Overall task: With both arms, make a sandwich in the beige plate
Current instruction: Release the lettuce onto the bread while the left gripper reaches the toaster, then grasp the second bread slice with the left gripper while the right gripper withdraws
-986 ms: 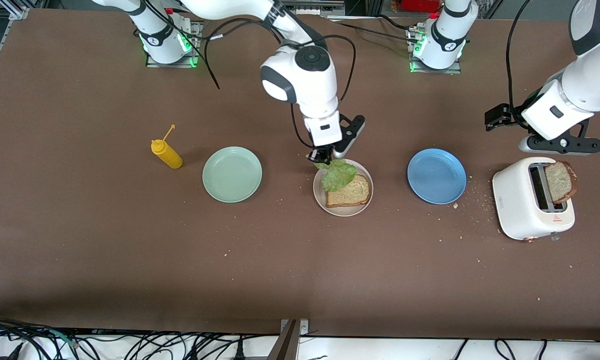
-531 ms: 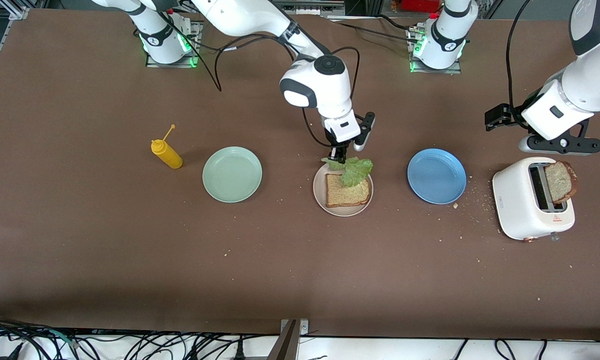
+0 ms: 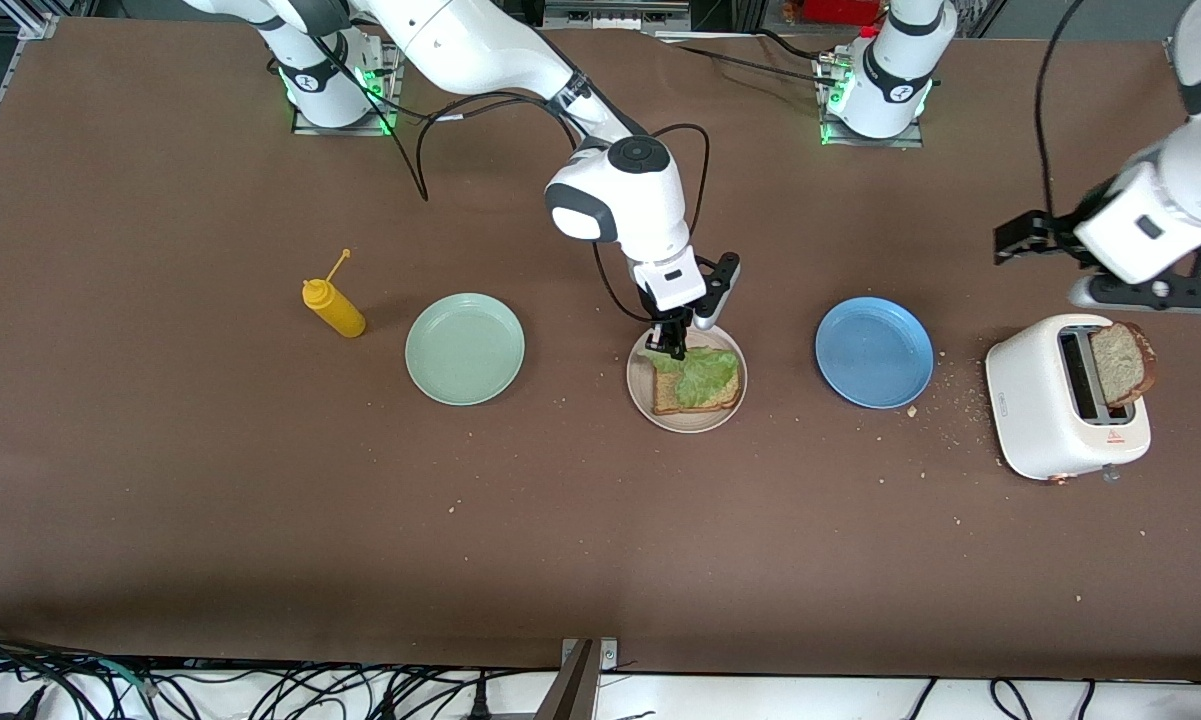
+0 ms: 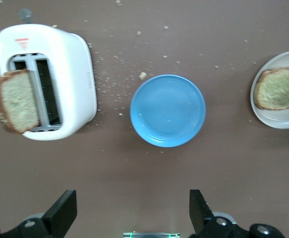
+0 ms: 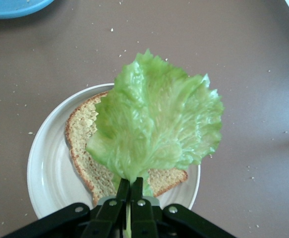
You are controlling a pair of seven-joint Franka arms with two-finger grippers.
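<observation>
Lettuce [image 5: 156, 119] stem sits pinched in right gripper [image 5: 130, 191] per right wrist view; front view hides the pinch. Leaf lies on toast [image 3: 698, 394] in beige plate [image 3: 640, 392], under the claw. Left gripper [image 4: 133, 215] open over table nr toaster [image 3: 1045, 410]

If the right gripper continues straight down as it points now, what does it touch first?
Probably the toast slice on the beige plate: the right gripper, shut on the lettuce leaf, hangs over that slice's edge. Height is unclear.

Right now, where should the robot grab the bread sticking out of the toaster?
Probably by its top edge, coming down from above. The toast slice stands upright and tilted out of the toaster, so both flat faces are exposed for pinching. The left gripper, open, hangs near it.
</observation>
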